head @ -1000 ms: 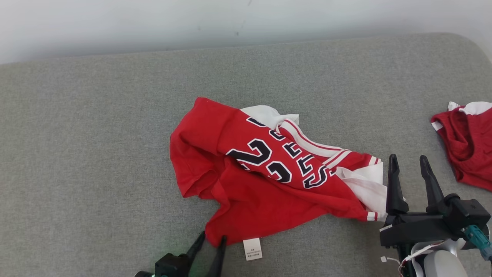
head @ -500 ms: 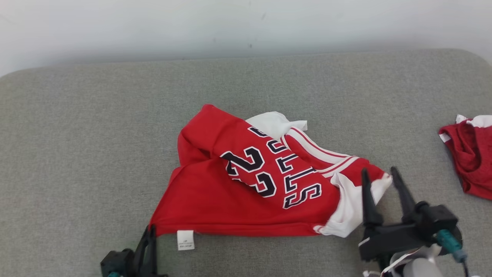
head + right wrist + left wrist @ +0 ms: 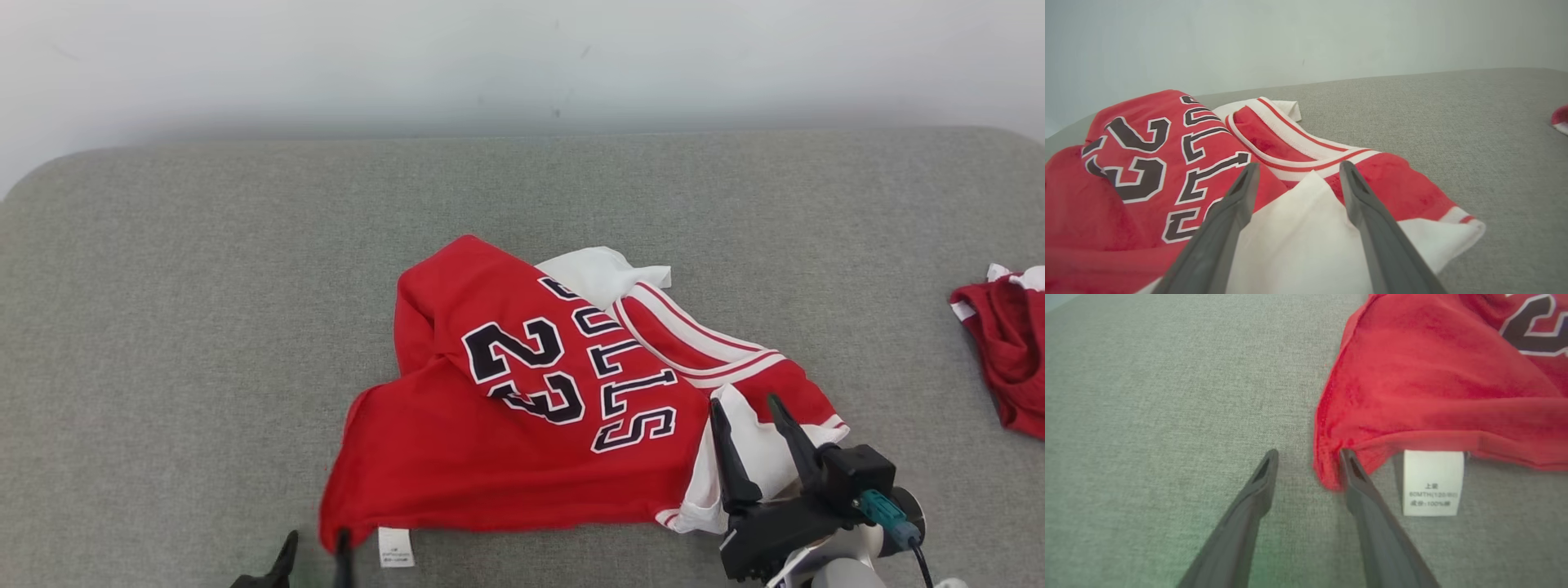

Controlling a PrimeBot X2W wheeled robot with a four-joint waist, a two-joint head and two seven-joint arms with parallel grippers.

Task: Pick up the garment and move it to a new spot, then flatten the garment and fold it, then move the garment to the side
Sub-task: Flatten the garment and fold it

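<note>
The garment point(image 3: 522, 425), a red jersey with black numbers and white sleeves, lies crumpled in the middle of the grey cushion point(image 3: 163, 327). My left gripper point(image 3: 316, 543) is at its lower left hem corner, open. In the left wrist view the left gripper point(image 3: 1308, 457) has that red corner point(image 3: 1327, 473) lying loose between its fingers, against the right one, next to a white label point(image 3: 1432, 484). My right gripper point(image 3: 744, 404) stands open over the white sleeve point(image 3: 759, 457) at the garment's right end. Along the right gripper point(image 3: 1298, 169) that sleeve point(image 3: 1298, 245) fills the gap between the fingers.
A second, darker red garment point(image 3: 1004, 359) lies at the cushion's right edge, and a bit of it point(image 3: 1560, 118) peeks into the right wrist view. A pale wall point(image 3: 522, 57) runs behind the cushion. Bare grey fabric stretches to the left and behind the jersey.
The head camera has tilted. My left gripper shut on the hem corner, drew it out to the left, then opened. My right gripper moved left over the white sleeve.
</note>
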